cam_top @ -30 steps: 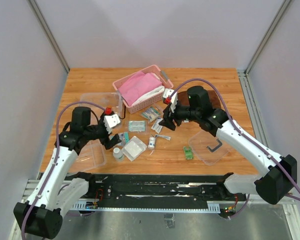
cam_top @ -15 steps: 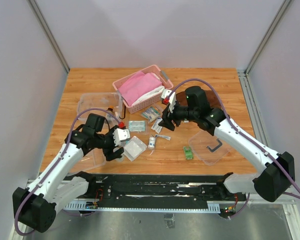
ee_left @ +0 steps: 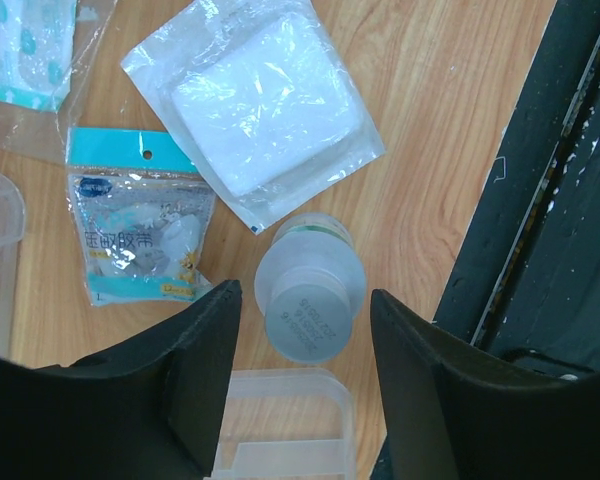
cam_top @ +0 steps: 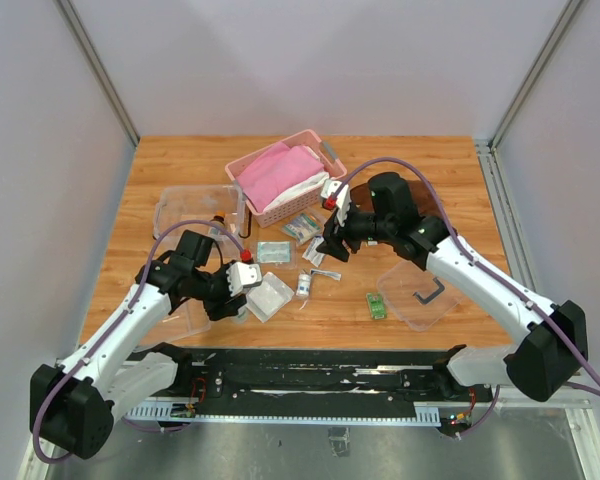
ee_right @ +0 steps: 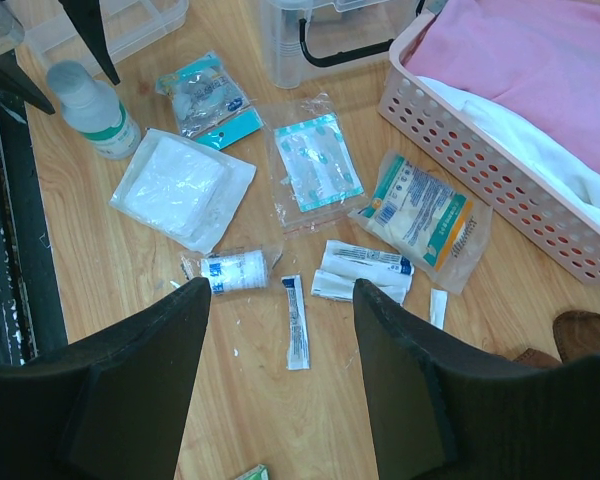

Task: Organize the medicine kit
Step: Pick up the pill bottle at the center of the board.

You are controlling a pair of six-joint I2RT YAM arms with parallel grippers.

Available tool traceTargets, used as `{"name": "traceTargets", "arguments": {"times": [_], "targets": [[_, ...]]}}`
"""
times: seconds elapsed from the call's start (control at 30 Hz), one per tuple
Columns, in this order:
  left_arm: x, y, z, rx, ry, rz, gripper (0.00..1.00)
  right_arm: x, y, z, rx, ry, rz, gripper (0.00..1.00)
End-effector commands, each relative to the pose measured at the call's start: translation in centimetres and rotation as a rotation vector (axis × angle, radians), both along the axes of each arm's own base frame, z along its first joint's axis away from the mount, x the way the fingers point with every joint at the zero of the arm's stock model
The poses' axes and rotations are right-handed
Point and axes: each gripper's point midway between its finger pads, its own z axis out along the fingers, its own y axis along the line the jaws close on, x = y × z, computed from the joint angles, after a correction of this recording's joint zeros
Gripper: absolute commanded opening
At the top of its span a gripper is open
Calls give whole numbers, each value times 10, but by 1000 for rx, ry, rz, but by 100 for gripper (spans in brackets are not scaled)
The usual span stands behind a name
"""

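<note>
The medicine kit lies in parts: a clear box (cam_top: 192, 205) at the left, a divided clear tray (cam_top: 183, 316) near the front edge, and a lid (cam_top: 425, 293) with a dark handle at the right. A small bottle with a white cap (ee_left: 310, 290) stands between the fingertips of my left gripper (ee_left: 305, 296), which is open, with a gap showing on each side of the bottle. My right gripper (ee_right: 280, 288) is open and empty. It hovers over a thin sachet (ee_right: 295, 322), a rolled bandage (ee_right: 235, 270) and white tubes (ee_right: 365, 268).
A pink basket (cam_top: 315, 140) with pink cloth stands at the back. A gauze packet (ee_left: 250, 100), a blue packet (ee_left: 140, 235), a teal-and-orange packet (ee_right: 420, 215) and a small green box (cam_top: 377, 305) lie loose on the wood. The black rail (ee_left: 550, 200) runs along the near edge.
My left arm has swung right and toward the near edge, down over the bottle, and its jaws have narrowed around it. The right arm has barely moved.
</note>
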Motion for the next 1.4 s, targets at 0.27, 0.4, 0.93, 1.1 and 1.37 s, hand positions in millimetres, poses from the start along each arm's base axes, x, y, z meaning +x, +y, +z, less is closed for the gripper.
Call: {"name": "traceTargets", "arguments": {"times": [0.27,0.4,0.93,1.1,1.37], "targets": [[0,-7,2,-27,-8,-21,43,6,-4,-8,-8,20,-5,61],[0,-8,4,-36,-9,-23,33,6,-2,-12,-13,32,1,61],[6,-53,87,-308,-64,-97,4,-32,20,-7,104,89,206,61],[8,-79,136,-454,-44,-176,0,-61,29,0,180,96,347,61],[21,-111,203,-637,-30,-237,0,-81,37,10,254,109,420,62]]}}
